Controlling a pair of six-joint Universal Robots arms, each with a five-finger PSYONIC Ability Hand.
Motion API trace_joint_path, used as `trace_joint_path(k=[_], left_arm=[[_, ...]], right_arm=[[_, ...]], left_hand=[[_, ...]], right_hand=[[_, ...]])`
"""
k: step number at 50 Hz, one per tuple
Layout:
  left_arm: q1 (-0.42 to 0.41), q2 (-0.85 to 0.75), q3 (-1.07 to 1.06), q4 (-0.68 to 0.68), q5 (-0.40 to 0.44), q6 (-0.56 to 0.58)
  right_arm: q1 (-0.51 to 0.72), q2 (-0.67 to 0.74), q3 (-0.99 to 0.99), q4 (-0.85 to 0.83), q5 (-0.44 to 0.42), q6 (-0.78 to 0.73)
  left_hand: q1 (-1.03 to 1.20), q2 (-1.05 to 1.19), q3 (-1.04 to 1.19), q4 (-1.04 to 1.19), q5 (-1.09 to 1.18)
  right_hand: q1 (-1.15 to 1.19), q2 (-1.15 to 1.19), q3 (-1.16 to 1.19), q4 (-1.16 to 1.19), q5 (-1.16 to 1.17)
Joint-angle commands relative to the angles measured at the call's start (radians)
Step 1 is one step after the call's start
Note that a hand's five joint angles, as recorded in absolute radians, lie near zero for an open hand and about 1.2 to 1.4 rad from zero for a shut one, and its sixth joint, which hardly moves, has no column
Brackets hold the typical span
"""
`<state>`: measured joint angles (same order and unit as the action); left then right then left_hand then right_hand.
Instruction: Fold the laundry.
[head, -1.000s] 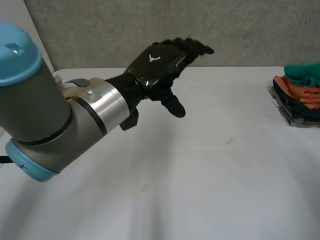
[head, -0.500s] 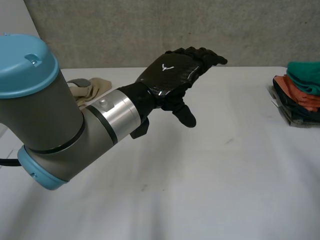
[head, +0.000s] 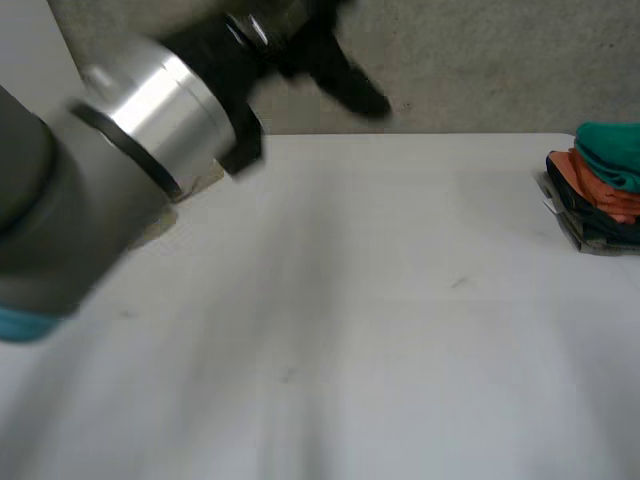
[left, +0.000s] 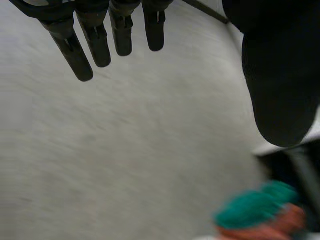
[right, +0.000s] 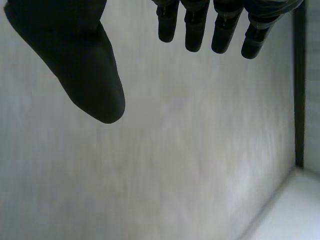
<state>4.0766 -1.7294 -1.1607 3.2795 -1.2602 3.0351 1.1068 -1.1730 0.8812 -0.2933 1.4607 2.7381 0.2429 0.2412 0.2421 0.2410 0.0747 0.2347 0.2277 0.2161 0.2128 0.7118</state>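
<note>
- Step, by my reading: between garments. Neither hand carries cloth, so the next move calls for reaching a fresh piece and taking it by an edge or corner.
- Black left hand: fingers straight, thumb spread wide, empty, held above the white table.
- Black right hand: fingers straight, thumb apart, empty.
- Stack of folded cloths, teal over orange over dark, sits at the table's right edge, well apart from the left hand and beyond its thumb tip.
</note>
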Motion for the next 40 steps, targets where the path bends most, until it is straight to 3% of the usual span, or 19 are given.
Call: trace_joint_path(k=[1,4,6,12,19,24,30,34,37,38,40], left_arm=[[0.229,0.030,0.065,0.003,-0.258,0.007],[0.391,0.016,0.053,0.003,-0.275,0.043],[0.456,-0.010,0.046,0.002,-0.275,0.077],[0.580,-0.284,0.035,0.006,-0.275,0.321],[0.610,-0.615,0.096,0.173,-0.234,0.533],[0.637,-0.768,0.147,0.340,-0.142,0.565],[0.642,-0.926,0.274,0.442,-0.099,0.568],[0.646,-1.010,0.377,0.453,-0.093,0.568],[0.646,-1.056,0.435,0.456,-0.090,0.568],[0.646,-1.056,0.443,0.465,-0.094,0.568],[0.645,-1.052,0.441,0.480,-0.100,0.568]], right_arm=[[0.310,-0.166,0.334,-0.309,-0.265,0.049],[0.421,-0.191,0.464,-0.383,-0.354,0.051],[0.513,-0.194,0.574,-0.420,-0.401,0.048],[0.634,-0.180,0.758,-0.383,-0.404,0.041],[0.700,-0.100,0.858,-0.242,-0.370,-0.003],[0.706,-0.062,0.895,-0.172,-0.342,-0.057],[0.693,-0.056,0.969,-0.158,-0.333,-0.143],[0.691,-0.056,0.996,-0.159,-0.333,-0.161],[0.691,-0.054,1.003,-0.156,-0.333,-0.161],[0.691,-0.054,1.006,-0.156,-0.333,-0.161],[0.690,-0.054,1.006,-0.159,-0.330,-0.163]], left_hand=[[0.070,0.072,0.071,0.072,0.064],[0.053,0.055,0.054,0.055,0.047],[0.047,0.049,0.048,0.049,0.041],[-0.026,-0.025,-0.026,-0.024,-0.033],[-0.056,-0.054,-0.055,-0.054,-0.062],[-0.053,-0.051,-0.052,-0.051,-0.059],[-0.029,-0.028,-0.029,-0.028,-0.036],[0.099,0.101,0.100,0.101,0.093],[0.726,0.727,0.727,0.728,0.719],[1.149,1.151,1.150,1.151,1.143],[1.153,1.155,1.154,1.155,1.147]], right_hand=[[-0.060,-0.053,-0.042,-0.038,-0.712],[-0.060,-0.053,-0.042,-0.038,-0.712],[-0.060,-0.053,-0.042,-0.038,-0.712],[-0.060,-0.053,-0.042,-0.038,-0.712],[-0.060,-0.053,-0.042,-0.038,-0.712],[-0.060,-0.053,-0.042,-0.038,-0.712],[-0.060,-0.053,-0.042,-0.038,-0.712],[-0.060,-0.053,-0.042,-0.038,-0.712],[-0.060,-0.053,-0.042,-0.038,-0.712],[-0.060,-0.053,-0.042,-0.038,-0.712],[-0.060,-0.053,-0.042,-0.038,-0.712]])
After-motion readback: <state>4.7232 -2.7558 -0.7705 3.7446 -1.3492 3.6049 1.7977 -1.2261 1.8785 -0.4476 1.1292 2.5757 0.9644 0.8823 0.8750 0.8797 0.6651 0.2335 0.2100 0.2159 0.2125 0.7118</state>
